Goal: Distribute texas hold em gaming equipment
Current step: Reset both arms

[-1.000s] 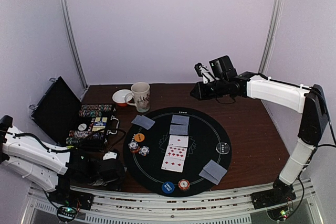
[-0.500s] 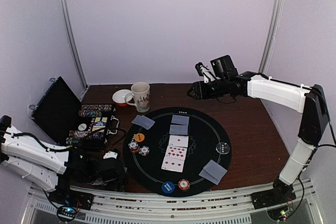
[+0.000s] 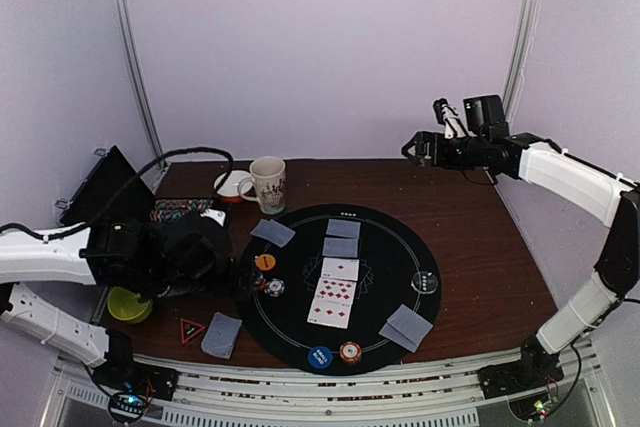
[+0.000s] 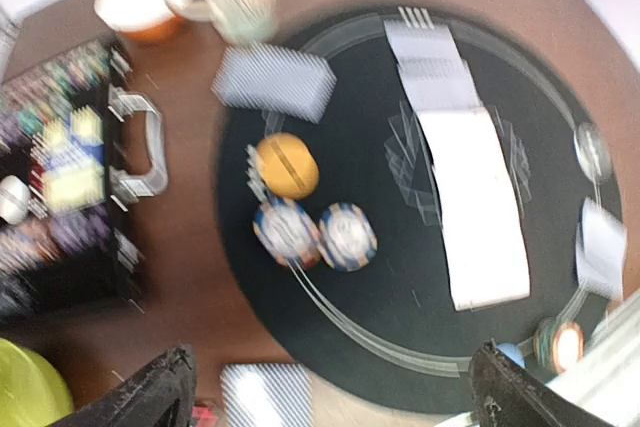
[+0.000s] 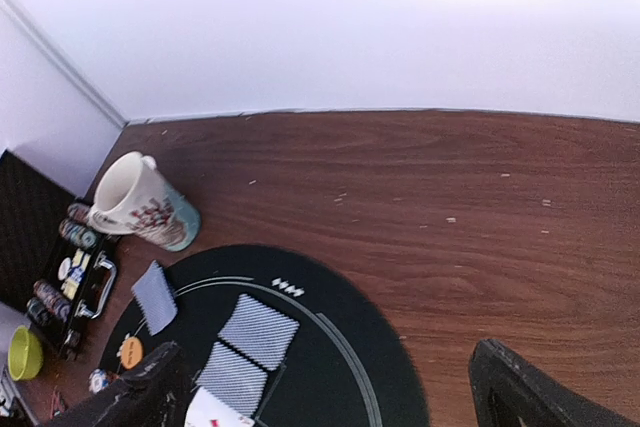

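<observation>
On the round black mat (image 3: 400, 252) lie face-up cards (image 3: 335, 292), two face-down cards (image 3: 343, 237) behind them, a single card (image 3: 272, 232) at the back left and a face-down pair (image 3: 407, 327) at the front right. An orange disc (image 3: 265, 262) and two striped chip stacks (image 4: 347, 237) sit at the left. A blue disc (image 3: 320, 357) and a chip stack (image 3: 350, 351) are at the front, a clear disc (image 3: 426, 283) at the right. A face-down deck (image 3: 222, 335) lies on the table. My left gripper (image 3: 238, 272) hovers open over the mat's left edge. My right gripper (image 3: 410, 147) hangs open, high at the back right.
The open black chip case (image 3: 110, 207) stands at the left, partly behind my left arm. A mug (image 3: 268, 184) and a small bowl (image 3: 232, 185) are behind the mat. A yellow-green bowl (image 3: 128, 304) and a red triangle (image 3: 192, 329) lie near the front left.
My left arm rose from the front-left corner to above the case, uncovering the deck, triangle and green bowl. My right arm swung right and higher. Both grippers opened.
</observation>
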`<state>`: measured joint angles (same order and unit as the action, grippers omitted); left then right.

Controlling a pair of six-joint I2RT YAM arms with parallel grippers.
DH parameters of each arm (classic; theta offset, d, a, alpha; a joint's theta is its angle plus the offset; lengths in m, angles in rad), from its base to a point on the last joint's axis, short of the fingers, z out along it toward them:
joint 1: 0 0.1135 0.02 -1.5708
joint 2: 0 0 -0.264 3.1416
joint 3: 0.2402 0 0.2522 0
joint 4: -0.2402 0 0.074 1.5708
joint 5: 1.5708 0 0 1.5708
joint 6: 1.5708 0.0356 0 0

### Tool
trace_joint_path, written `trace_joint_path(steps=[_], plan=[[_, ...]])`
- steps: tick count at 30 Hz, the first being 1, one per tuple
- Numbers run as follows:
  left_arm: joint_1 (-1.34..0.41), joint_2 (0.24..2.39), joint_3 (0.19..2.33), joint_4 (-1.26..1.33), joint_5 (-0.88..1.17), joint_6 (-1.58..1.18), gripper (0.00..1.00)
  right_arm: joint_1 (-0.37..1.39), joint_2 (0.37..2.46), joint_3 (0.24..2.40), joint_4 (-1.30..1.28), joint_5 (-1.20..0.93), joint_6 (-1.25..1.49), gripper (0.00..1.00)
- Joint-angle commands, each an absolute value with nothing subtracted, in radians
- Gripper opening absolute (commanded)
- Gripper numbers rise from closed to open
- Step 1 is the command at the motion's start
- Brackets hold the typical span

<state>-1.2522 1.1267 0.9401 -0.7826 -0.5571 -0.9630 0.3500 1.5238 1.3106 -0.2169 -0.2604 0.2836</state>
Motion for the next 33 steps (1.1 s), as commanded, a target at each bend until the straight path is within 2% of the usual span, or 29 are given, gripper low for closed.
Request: trace_joint_path(steps=[1,4,8,11,13,17,23,29,33], plan=[[-0.996,1.041,1.001,-0.711,-0.582,-0.685,0.98,0.187,1.428,1.172,-0.08,-0.303,0.304,1.0],[-0.744,0.976,0.971,-0.503,-0.561,-0.548,0.98,0.067,1.352,1.029,0.055,-0.306,0.337,1.0],[-0.493,0.983,0.946,-0.304,-0.484,-0.444,0.98,-0.076,1.245,0.786,0.27,-0.273,0.39,1.0],[-0.345,1.056,0.934,-0.246,-0.47,-0.423,0.98,-0.103,1.163,0.613,0.432,-0.153,0.315,1.0],[-0.279,1.099,0.907,-0.203,-0.523,-0.416,0.98,-0.103,1.114,0.467,0.627,-0.072,0.253,1.0],[-0.244,1.111,0.745,0.047,-0.683,-0.344,0.98,-0.103,1.078,0.234,0.952,0.011,0.211,1.0],[-0.24,1.109,0.412,0.582,-0.826,-0.177,0.98,-0.101,1.219,0.118,1.221,-0.033,0.22,1.0],[-0.238,1.217,0.162,1.078,-0.73,-0.08,0.98,-0.099,1.387,0.084,1.447,-0.085,0.201,1.0],[-0.235,1.365,0.135,1.295,-0.674,-0.014,0.98,-0.091,1.527,0.088,1.59,-0.119,0.184,1.0]])
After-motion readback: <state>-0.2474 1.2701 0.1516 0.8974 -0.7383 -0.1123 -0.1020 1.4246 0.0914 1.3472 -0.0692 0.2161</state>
